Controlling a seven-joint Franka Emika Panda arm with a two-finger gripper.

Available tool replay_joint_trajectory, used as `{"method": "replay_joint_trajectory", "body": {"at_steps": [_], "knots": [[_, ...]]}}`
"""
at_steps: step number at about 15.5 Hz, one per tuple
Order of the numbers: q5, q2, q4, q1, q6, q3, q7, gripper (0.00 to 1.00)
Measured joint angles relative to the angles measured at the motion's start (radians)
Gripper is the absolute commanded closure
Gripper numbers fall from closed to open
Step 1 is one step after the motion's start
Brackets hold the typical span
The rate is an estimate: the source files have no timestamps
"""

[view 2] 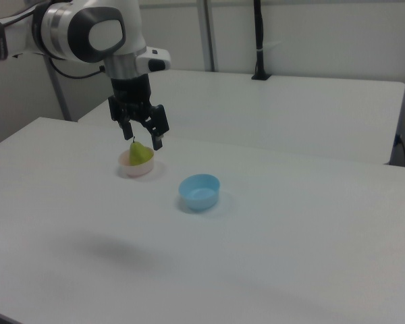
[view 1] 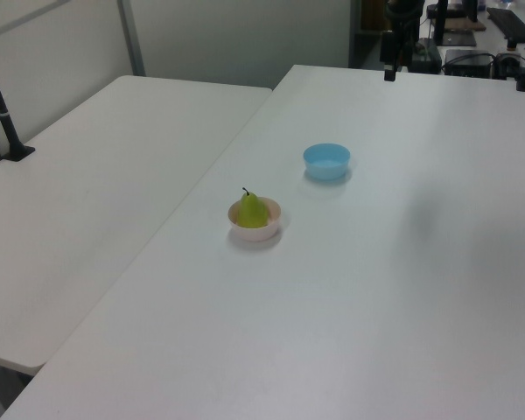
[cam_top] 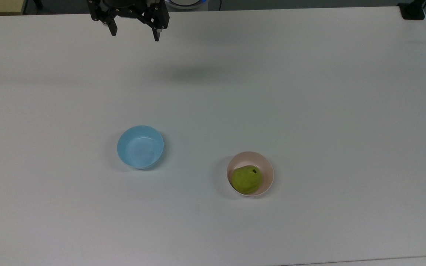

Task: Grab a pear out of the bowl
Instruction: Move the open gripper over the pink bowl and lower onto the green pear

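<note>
- I see the pear [cam_top: 247, 179] sitting in the pink bowl [cam_top: 250, 157], right of center and a little below the middle of the top view; its dark stem end points toward the upper right of that frame.
- In the left view the pear [view 1: 251, 211] stands upright in the bowl [view 1: 255, 229], stem up, near the middle of the frame.
- The light blue bowl [cam_top: 140, 147] sits on the white surface [cam_top: 309, 92] to the top view's left of the pink one, well apart from it; I see nothing inside it.
- The gripper [cam_top: 135, 33] hangs at the top edge of the top view, left of center, well clear of both bowls.
- Its fingers [cam_top: 156, 35] are spread wide with nothing between them.
- In the right view the gripper [view 2: 143, 137] appears in the upper left of the frame, overlapping the pear [view 2: 141, 154] and pink bowl [view 2: 136, 165] in the picture, but the top view shows it far from them.
- The blue bowl [view 2: 199, 192] lies to the right view's right of the pink bowl and lower in the frame.
- In the left view a second white table [view 1: 87, 175] stands beside the surface on the frame's left.
</note>
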Motion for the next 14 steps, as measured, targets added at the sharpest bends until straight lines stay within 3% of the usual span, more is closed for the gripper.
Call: {"method": "replay_joint_trajectory", "body": {"at_steps": [10,14], "knots": [[0.0,0.021,0.021,0.041,0.012,-0.008,0.0,0.0],[0.028,0.135,0.096,0.135,0.167,-0.017,0.003,0.0]]}}
